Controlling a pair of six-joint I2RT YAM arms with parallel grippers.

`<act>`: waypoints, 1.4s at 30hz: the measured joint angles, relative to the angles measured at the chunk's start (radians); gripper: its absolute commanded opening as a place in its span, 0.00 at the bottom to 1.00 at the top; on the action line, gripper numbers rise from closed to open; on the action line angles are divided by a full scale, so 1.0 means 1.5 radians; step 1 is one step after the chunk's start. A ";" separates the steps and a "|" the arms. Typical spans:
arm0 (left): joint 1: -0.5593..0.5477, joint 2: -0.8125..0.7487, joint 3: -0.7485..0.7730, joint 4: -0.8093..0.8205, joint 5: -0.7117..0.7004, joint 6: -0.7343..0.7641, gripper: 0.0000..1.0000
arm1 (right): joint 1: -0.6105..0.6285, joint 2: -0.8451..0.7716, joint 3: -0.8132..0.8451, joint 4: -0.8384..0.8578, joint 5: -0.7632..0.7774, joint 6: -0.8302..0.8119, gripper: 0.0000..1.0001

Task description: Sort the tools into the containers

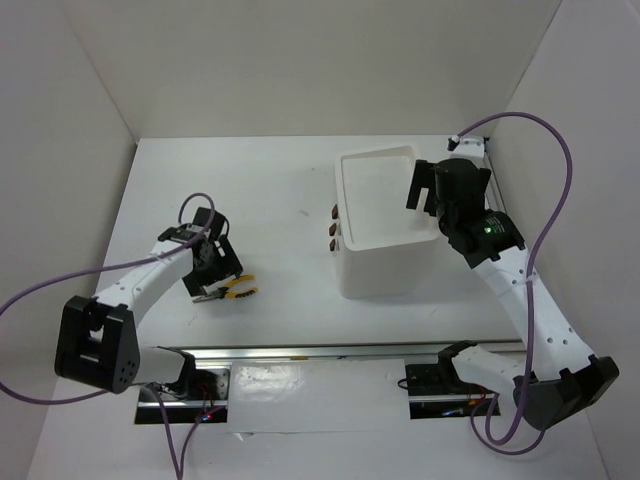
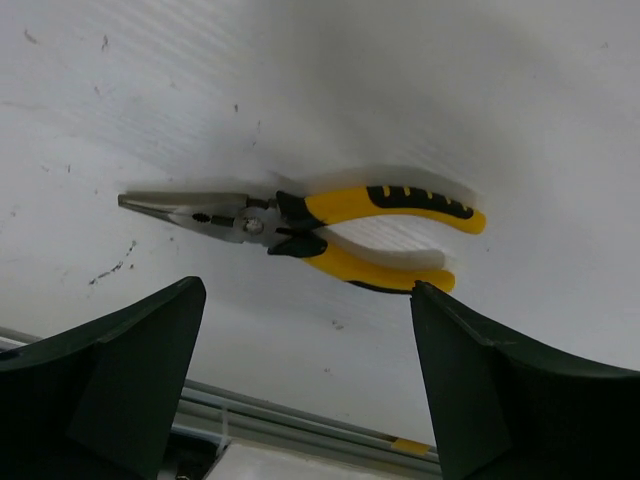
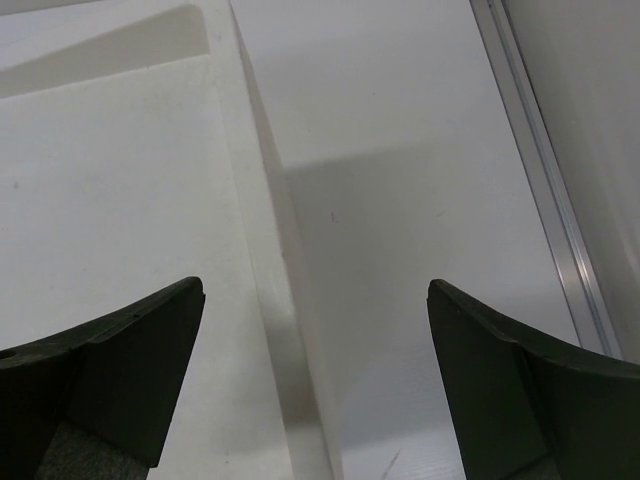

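The top view alone shows the whole layout: the white box (image 1: 386, 272) stands on the table (image 1: 270, 175), with three dark drawer handles (image 1: 333, 228) on its left face. The pliers (image 1: 234, 291) lie flat on the table, well to the left of the box. There the left end effector (image 1: 208, 294) covers part of them, so only the nose and the yellow handles show.

The left wrist view gives what that hides. The pliers (image 2: 300, 228) are seen in full, jaws closed, grey nose pointing left, black-and-yellow handles to the right. The left end effector (image 2: 305, 290) is spread wide and grasps nothing, with the pliers lying just beyond its fingertips, untouched.

The right end effector (image 1: 424, 196) hangs over the box's right rim, released and empty. In its wrist view the end effector (image 3: 315, 290) frames an edge of the box (image 3: 262, 200). The white surfaces either side blend, and I cannot tell tray from table there. The drawers' contents are hidden.
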 measured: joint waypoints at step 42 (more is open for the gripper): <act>-0.159 0.028 -0.069 -0.007 0.004 -0.557 0.76 | 0.124 -0.030 -0.010 0.005 0.029 -0.027 1.00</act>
